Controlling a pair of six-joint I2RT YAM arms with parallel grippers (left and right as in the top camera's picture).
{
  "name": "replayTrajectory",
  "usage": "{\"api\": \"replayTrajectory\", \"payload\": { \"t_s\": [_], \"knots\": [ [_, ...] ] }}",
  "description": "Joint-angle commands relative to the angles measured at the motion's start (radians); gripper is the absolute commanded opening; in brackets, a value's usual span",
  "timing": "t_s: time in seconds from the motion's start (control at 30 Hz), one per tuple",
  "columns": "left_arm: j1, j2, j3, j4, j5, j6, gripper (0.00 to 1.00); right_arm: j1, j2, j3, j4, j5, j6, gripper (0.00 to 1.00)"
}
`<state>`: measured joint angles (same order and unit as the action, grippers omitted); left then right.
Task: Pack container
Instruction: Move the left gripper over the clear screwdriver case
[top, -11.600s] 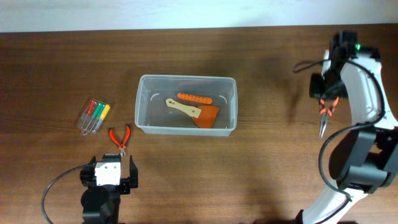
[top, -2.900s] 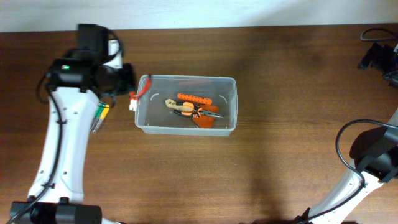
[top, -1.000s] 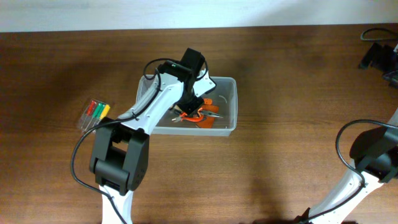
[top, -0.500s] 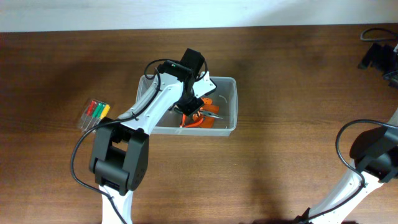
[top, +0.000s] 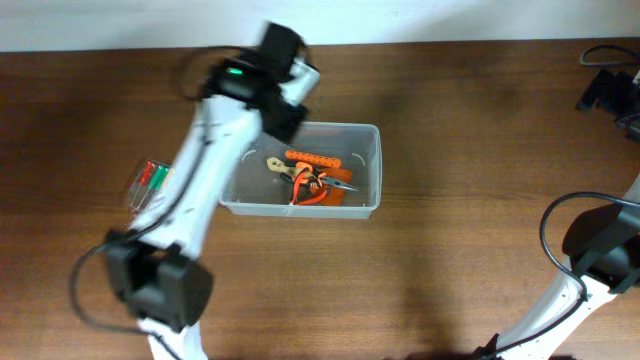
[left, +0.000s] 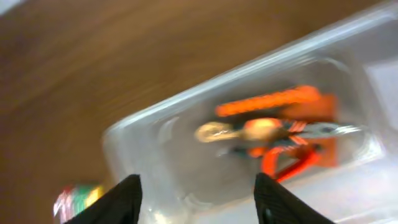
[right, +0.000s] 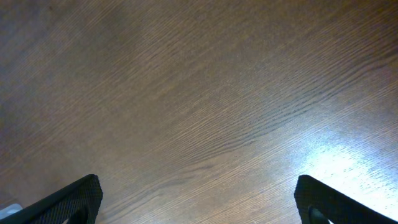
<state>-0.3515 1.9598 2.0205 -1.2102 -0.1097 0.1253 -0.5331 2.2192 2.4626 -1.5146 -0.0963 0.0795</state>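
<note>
- The container (top: 300, 207) (left: 249, 65) is a clear plastic box with round corners and a thick rim.
- It sits flat on the brown table (top: 450, 250), open on top.
- Orange tools (top: 318, 183) lie inside it.

A clear pack of coloured screwdrivers (top: 148, 178) lies flat on the table (top: 450, 250) — brown, wood-grained

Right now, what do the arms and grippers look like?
Both arms: white links, black joints. Left arm shows a lit green LED near the wrist; right arm carries a black cable. Left gripper and right gripper have plain black fingers.
</note>
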Motion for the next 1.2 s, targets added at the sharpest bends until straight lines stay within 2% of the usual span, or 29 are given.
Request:
{"api": "replayTrajectory", "payload": {
  "t_s": [0.0, 0.03, 0.2, 0.43, 0.5, 0.57, 0.7, 0.93, 1.17],
  "knots": [
    [0.117, -0.06, 0.016, -0.065, -0.124, -0.159, 0.63, 0.002, -0.002, -0.004, 0.0, -0.005, 0.008, 0.99],
    [0.153, -0.06, 0.016, -0.097, -0.124, -0.155, 0.67, 0.002, -0.002, -0.004, 0.0, -0.005, 0.008, 0.99],
    [0.315, -0.058, -0.014, -0.172, -0.124, -0.085, 0.72, 0.002, -0.002, -0.004, 0.0, -0.005, 0.008, 0.99],
    [0.471, -0.058, -0.074, -0.108, -0.116, 0.034, 0.79, 0.002, -0.002, -0.004, 0.0, -0.005, 0.008, 0.99],
    [0.488, -0.058, -0.1, -0.068, -0.112, 0.113, 0.83, 0.002, -0.002, -0.004, 0.0, -0.005, 0.008, 0.99],
    [0.492, -0.058, -0.128, -0.038, -0.112, 0.186, 0.92, 0.002, -0.002, -0.004, 0.0, -0.005, 0.008, 0.99],
    [0.492, -0.058, -0.2, 0.014, -0.108, 0.311, 0.99, 0.002, -0.002, -0.004, 0.0, -0.005, 0.008, 0.99],
    [0.493, -0.056, -0.37, 0.126, -0.044, 0.499, 1.0, 0.002, -0.002, -0.004, 0.0, -0.005, 0.008, 0.99],
    [0.526, -0.051, -0.47, 0.215, -0.027, 0.496, 1.0, 0.002, -0.002, -0.004, 0.0, -0.005, 0.008, 0.99]
  ]
}}
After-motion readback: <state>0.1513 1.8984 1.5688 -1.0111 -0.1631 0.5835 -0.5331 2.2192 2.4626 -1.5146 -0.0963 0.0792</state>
